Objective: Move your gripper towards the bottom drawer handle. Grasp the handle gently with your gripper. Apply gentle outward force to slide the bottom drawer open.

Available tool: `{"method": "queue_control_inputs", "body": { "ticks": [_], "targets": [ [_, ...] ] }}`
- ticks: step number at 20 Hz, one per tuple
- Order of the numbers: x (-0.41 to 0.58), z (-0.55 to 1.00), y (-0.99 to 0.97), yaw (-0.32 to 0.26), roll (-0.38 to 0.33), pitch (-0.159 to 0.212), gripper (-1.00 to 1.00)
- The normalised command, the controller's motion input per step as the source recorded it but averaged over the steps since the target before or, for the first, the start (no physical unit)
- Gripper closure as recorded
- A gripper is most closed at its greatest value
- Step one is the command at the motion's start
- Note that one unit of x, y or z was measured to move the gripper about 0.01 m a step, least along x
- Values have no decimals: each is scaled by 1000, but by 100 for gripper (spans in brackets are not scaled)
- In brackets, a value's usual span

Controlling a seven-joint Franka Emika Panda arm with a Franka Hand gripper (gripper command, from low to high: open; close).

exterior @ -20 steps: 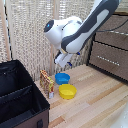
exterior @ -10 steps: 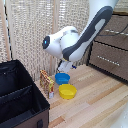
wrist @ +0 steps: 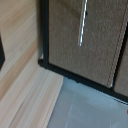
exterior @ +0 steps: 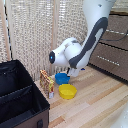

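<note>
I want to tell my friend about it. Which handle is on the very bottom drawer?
Find the dark brown wooden dresser at the exterior view's right, behind the glossy white robot arm. Go down to its lowest wide drawer, just beyond the light wooden table top. Its handle is the thin silver metal bar across that front, lower than the similar bar above.

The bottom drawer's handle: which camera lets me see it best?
The wrist view shows a silver handle closest, a bright bar on a dark brown drawer front, though I cannot tell which drawer it is. The exterior view shows the bottom drawer handle small and blurry at its right, beside the white arm.
</note>
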Motion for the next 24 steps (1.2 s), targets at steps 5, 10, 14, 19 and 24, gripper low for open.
{"method": "queue_control_inputs", "body": {
  "ticks": [5, 10, 14, 19, 24],
  "targets": [
    [203, -25, -761, 64, -105, 0, -100],
    [102, 19, -815, 46, -70, 0, -100],
    [45, 9, -791, 56, -79, 0, -100],
    [0, 0, -733, 85, -66, 0, -100],
    [72, 0, -635, 61, -6, 7, 100]
  ]
}}
